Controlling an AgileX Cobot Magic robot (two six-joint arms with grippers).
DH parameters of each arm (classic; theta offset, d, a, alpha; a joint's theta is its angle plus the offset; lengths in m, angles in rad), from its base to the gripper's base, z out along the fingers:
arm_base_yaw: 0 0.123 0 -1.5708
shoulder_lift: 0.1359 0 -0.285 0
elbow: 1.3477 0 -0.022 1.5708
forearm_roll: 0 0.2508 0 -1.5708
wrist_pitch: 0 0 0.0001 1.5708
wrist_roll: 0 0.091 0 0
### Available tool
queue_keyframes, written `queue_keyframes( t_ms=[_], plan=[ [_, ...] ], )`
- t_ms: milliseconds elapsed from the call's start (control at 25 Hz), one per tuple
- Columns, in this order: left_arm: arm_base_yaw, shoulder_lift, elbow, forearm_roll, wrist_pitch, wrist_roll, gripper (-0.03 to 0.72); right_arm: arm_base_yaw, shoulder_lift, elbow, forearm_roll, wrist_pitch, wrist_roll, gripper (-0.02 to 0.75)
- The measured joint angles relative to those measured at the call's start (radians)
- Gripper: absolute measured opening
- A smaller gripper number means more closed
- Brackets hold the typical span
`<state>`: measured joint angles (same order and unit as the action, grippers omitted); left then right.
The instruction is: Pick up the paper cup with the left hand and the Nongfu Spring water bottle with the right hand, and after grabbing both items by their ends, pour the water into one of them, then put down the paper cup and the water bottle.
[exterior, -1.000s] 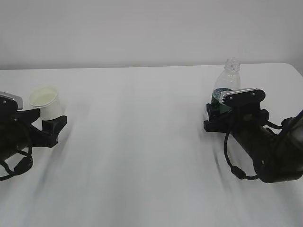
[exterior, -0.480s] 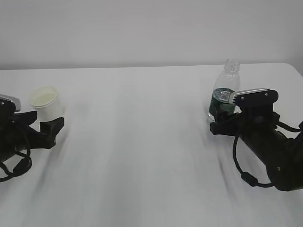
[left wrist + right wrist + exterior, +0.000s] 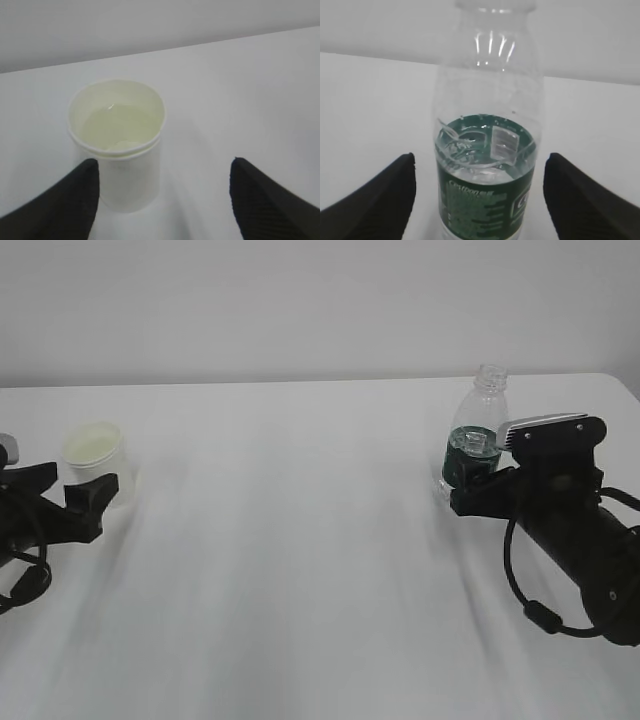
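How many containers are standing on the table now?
2. The paper cup stands at the left, by the left gripper. The water bottle stands at the right, before the right gripper. None seems hidden.

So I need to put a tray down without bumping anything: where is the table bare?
The widest free patch is the table middle, between the paper cup and the water bottle, running front to back. It is crowded at the left edge around the left gripper and at the right around the right gripper.
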<state>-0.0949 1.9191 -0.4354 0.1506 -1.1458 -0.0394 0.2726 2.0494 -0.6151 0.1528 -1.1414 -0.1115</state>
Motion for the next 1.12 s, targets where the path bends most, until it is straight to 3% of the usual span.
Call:
queue_keyframes(
  t_ms=[400, 1120],
  plan=[
    [0.0, -0.228, 0.034, -0.052, 0.019, 0.015, 0.587, 0.0, -0.076, 0.028, 0.0, 0.044, 0.002, 0.596],
    [0.0, -0.726, 0.047, -0.085, 0.409, 0.02, 0.568, 0.0, -0.269, 0.033, -0.022, 0.235, -0.007, 0.594]
  ],
)
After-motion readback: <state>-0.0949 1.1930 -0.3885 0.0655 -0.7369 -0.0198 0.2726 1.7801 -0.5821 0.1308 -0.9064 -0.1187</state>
